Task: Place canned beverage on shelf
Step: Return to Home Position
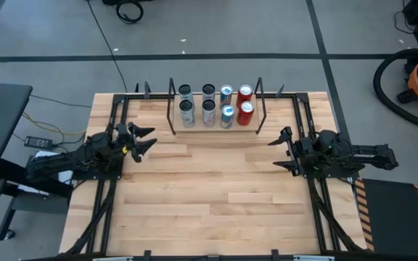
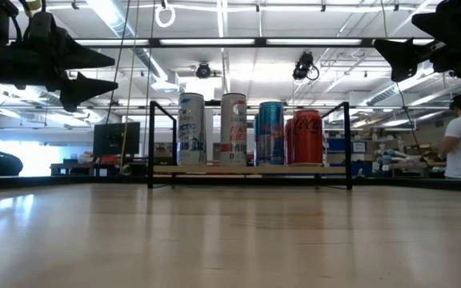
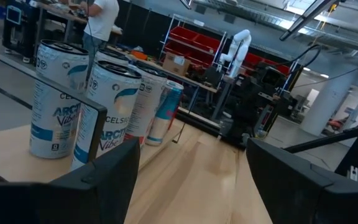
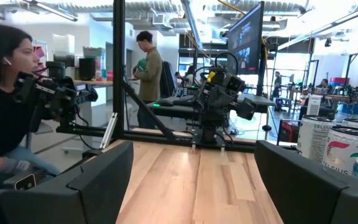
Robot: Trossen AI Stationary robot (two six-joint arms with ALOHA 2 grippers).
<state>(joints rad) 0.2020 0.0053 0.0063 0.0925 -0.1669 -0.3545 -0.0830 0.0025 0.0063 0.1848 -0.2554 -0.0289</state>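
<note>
High view: eight cans point(image 1: 208, 109) stand in two rows on the shelf point(image 1: 215, 130), far centre of the tabletop point(image 1: 209, 196). Left claw point(image 1: 149, 139) and right claw point(image 1: 276, 154) flank it, apart, both spread. Low view: both claws hang above shelf level. Wrist views: nothing held in either claw. Judged step: homing; the next move calls for keeping both claws still, clear of the frames point(image 1: 173, 109)

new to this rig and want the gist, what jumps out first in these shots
The shelf at the far middle of the table draws the eye first. It holds eight cans in two neat rows of four, paired front to back: white and blue, white and pink, blue, red. Near the table's left and right edges, the left gripper and right gripper hover with fingers open and empty, clear of the shelf.
</note>
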